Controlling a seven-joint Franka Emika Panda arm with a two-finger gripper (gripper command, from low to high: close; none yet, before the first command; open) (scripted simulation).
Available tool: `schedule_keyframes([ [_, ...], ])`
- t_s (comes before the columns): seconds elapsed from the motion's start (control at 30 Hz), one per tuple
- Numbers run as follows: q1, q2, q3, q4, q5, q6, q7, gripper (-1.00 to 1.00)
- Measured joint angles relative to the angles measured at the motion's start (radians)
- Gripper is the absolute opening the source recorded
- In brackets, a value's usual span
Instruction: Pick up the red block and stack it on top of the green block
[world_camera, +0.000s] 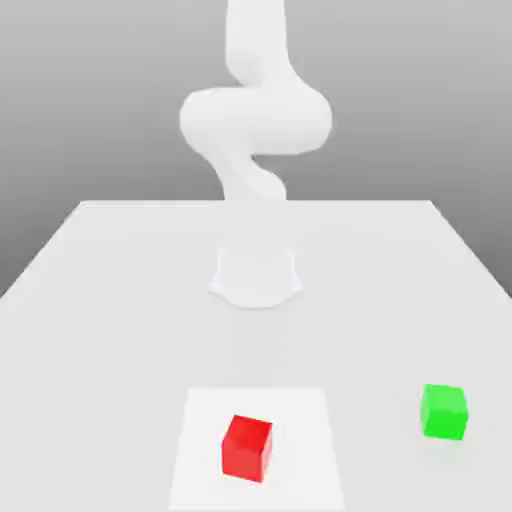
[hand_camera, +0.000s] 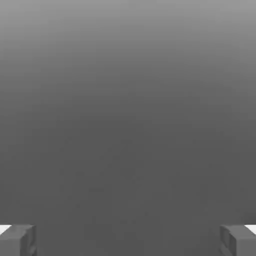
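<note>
- 1 open stretch of white table (world_camera: 350, 340) lies between the red block (world_camera: 246, 449) and the green block (world_camera: 443, 412), which stand well apart.
- 0 things touch either block's sides.
- 1 arm base (world_camera: 256, 278) blocks the table behind them.

Looks like a bare simulated lab setup tbh; plain white table (world_camera: 130, 300), white robot arm (world_camera: 256, 120) on it, blank grey backdrop (world_camera: 100, 90)

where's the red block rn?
Exterior view: red block sits on the white square, to the exterior view's left of the green block.
</note>
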Motion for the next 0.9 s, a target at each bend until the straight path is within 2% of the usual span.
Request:
schedule_keyframes([
  [0.7, -0.062, 0.767, 0.038, -0.265, -0.019, 0.363, 0.221, 0.00],
  [0.9, -0.051, 0.984, 0.024, -0.261, -0.029, 0.525, 0.244, 0.00],
])
